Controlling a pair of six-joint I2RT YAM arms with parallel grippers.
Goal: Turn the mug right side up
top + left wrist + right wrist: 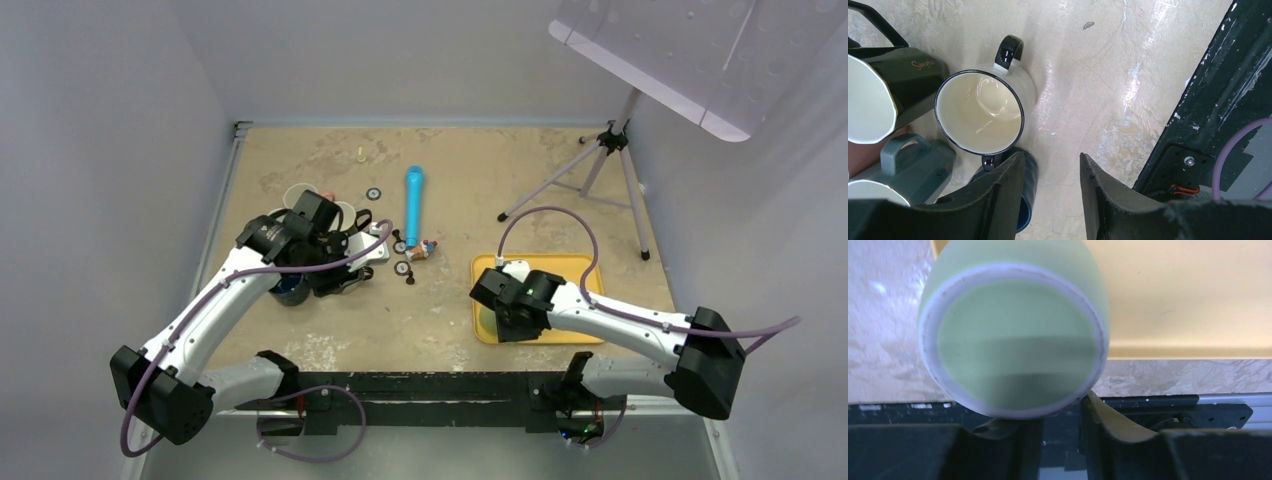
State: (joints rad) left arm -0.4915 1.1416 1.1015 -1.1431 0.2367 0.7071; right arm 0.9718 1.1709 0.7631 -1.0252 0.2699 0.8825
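A pale green mug point(1013, 335) fills the right wrist view with its white-ringed base toward the camera, so it is upside down. It sits over the left edge of the yellow tray point(1173, 290), which also shows in the top view point(575, 275). My right gripper point(1063, 415) reaches in beside the mug with its jaws close together. Their tips are hidden behind the mug's body, where the handle would be. In the top view the right gripper point(500, 318) is over the tray's left part. My left gripper point(1052, 165) is open and empty over the edge of a group of mugs.
Several mugs cluster at the left: a cream black-rimmed one point(980, 110), a black one point(893, 85), a teal one point(908, 165) and a dark blue one point(1025, 200) under my left finger. A blue tube point(412, 205), small parts point(410, 255) and a tripod point(600, 170) stand farther back.
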